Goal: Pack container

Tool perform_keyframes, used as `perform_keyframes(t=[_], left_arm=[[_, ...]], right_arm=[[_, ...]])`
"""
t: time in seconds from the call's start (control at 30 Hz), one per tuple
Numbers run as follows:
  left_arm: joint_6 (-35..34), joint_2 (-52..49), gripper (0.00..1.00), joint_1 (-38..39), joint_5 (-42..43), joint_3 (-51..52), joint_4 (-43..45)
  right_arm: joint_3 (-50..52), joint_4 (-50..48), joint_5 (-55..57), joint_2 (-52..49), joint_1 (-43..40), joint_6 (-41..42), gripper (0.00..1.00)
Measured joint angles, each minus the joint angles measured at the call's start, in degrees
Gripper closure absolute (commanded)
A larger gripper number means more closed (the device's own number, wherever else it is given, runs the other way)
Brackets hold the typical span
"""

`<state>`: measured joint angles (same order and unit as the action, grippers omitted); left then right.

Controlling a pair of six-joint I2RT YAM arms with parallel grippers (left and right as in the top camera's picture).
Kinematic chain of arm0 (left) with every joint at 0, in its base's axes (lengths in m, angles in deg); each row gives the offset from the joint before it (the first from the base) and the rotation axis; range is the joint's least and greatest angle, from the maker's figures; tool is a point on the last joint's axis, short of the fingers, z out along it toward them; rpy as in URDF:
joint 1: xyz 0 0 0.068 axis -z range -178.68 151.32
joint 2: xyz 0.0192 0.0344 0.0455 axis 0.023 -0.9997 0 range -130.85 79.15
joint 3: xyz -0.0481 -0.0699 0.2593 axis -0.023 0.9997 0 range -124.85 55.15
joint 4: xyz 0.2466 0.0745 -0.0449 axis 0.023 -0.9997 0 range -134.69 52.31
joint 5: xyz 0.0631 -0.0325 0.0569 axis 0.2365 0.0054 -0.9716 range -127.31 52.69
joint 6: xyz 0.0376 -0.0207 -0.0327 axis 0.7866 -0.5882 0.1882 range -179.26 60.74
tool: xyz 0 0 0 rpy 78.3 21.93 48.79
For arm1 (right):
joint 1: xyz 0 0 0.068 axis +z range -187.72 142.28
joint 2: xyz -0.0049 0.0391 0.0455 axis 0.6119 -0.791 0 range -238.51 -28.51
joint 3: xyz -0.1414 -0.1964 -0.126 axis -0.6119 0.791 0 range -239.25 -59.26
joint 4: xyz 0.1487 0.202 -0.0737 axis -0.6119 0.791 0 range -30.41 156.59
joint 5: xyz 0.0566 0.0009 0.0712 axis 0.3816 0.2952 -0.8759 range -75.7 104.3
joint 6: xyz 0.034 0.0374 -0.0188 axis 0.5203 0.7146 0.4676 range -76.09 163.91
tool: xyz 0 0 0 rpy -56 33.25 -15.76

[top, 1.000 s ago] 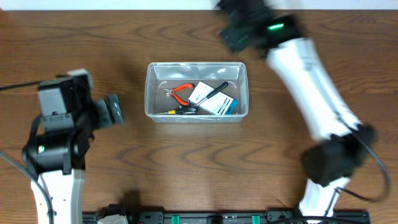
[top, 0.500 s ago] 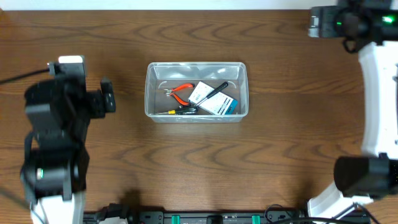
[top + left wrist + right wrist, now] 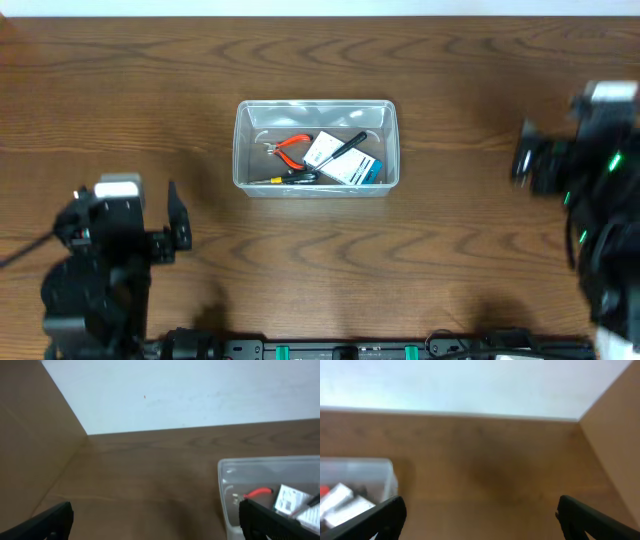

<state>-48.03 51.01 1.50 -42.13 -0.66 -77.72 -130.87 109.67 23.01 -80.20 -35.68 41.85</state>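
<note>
We log one container, a clear tub at mid-worktop, holding orange-handled pliers and a white labelled packet, its print too small to read. Left tool and right tool are both spread wide, empty, well apart from it

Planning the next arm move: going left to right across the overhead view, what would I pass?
The left gripper → container, holding orange-handled pliers then a white-labelled packet → right gripper.

Container clear glossy plastic; table dark matt wood grain.
</note>
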Motion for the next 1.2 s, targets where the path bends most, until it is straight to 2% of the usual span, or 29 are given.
perform_keyframes(t=[0.17,0.4,0.8,1.2], left_arm=[[-0.44,7.65,0.02,0.04,-0.11,5.05,-2.14],[-0.5,12.92,0.02,0.37,-0.13,7.67,-5.75],[-0.5,13.25,0.02,0.68,-0.13,7.69,-11.87],[-0.52,13.25,0.02,0.68,-0.13,7.69,-20.46]], right_arm=[[15.82,0.63,0.66,9.9,0.13,0.26,0.01],[25.86,1.2,1.2,19.5,0.13,1.79,0.01],[30.08,12.55,1.22,19.8,0.13,2.75,0.01],[30.08,13.62,1.22,19.98,0.13,2.78,0.01]])
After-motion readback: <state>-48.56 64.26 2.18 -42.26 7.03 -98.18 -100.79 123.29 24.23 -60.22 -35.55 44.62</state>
